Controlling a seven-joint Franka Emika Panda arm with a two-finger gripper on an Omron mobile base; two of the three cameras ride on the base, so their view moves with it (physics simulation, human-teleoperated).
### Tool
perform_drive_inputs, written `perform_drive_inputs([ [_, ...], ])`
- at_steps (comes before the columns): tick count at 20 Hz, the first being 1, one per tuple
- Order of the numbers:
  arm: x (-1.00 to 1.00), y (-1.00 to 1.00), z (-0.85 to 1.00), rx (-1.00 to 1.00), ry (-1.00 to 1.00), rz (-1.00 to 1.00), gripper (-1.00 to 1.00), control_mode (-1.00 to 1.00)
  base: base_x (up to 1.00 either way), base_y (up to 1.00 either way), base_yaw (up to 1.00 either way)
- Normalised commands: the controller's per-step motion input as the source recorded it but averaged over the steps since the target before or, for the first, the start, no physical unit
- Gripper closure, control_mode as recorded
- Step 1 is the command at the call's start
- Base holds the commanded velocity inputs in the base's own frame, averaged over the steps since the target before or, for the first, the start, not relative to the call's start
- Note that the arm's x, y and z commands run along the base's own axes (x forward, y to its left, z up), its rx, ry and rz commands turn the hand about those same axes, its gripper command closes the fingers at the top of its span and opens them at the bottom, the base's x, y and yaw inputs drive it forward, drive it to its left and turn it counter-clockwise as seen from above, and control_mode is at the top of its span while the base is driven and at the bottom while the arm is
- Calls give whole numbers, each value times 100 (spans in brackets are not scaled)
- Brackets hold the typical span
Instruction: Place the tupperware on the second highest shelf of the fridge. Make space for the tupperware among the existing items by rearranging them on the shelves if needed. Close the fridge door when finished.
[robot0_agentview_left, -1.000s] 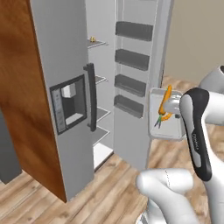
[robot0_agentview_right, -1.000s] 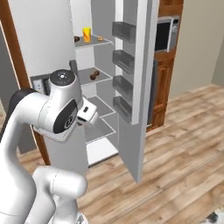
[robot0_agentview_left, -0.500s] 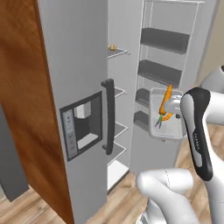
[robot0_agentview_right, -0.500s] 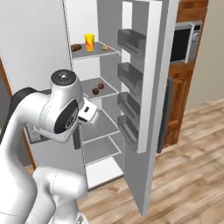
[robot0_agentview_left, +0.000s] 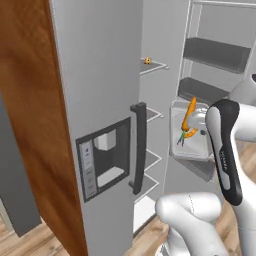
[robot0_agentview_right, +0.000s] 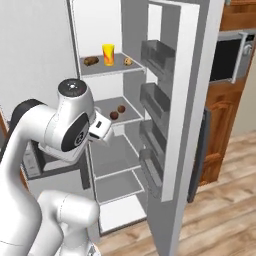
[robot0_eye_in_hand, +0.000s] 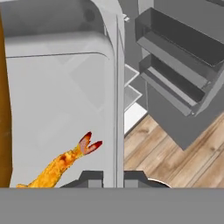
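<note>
Tupperware cropped, fingers pinching rim

A dark microwave sits recessed in a brown wooden cabinet at the far right of the right base view. A tall wood-grain panel stands at the left of the left base view, with what may be a dark grey cabinet beside it. Light wood plank flooring runs below.

Translucent tupperware with a carrot and a fried shrimp, held roughly level before the open fridge.
</note>
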Motion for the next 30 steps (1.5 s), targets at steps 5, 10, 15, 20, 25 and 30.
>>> perform_drive_inputs([
  [5,0,0,0,0,0,0,100,100,35,-37,24],
  [10,0,0,0,0,0,0,100,100,35,-36,23],
  [15,0,0,0,0,0,0,100,100,56,-10,18],
  [20,0,0,0,0,0,0,100,100,61,-6,16],
  [25,0,0,0,0,0,0,100,100,49,-23,16],
  [30,0,0,0,0,0,0,100,100,50,-23,16],
])
